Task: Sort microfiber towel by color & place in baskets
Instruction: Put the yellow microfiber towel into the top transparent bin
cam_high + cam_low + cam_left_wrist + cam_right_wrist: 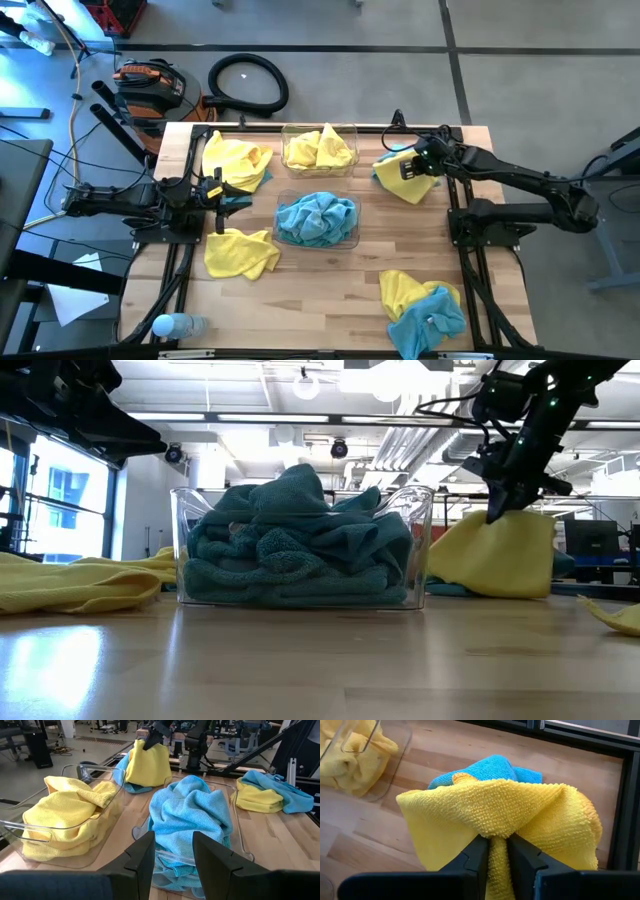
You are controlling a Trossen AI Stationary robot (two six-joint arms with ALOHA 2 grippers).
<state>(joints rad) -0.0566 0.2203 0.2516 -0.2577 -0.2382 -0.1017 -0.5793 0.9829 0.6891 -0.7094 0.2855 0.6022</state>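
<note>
Two clear baskets stand mid-table. The far basket [320,150] holds yellow towels, the near basket [317,222] turquoise-blue ones [300,540]. My right gripper [408,168] is near the far right corner, shut on a yellow towel [412,185] that lies over a blue towel [490,767]. My left gripper [218,190] waits open at the left side, facing the near basket [190,820]. Loose towels lie flat on the table: yellow over blue [235,160] at far left, yellow [240,252] at near left, and a yellow and blue heap [425,305] at near right. My right gripper [494,840] pinches a bunched-up fold [495,827] of the yellow towel between its two fingers, coming from above and pointing down. The towel spreads out below the fingers like a tent. Its lower edge [500,590] is down at table level.
A water bottle [180,325] lies at the near left corner. Black frame rails run along the table's left and right sides [470,270]. Bare wood shows between the near basket and the near edge [320,290].
</note>
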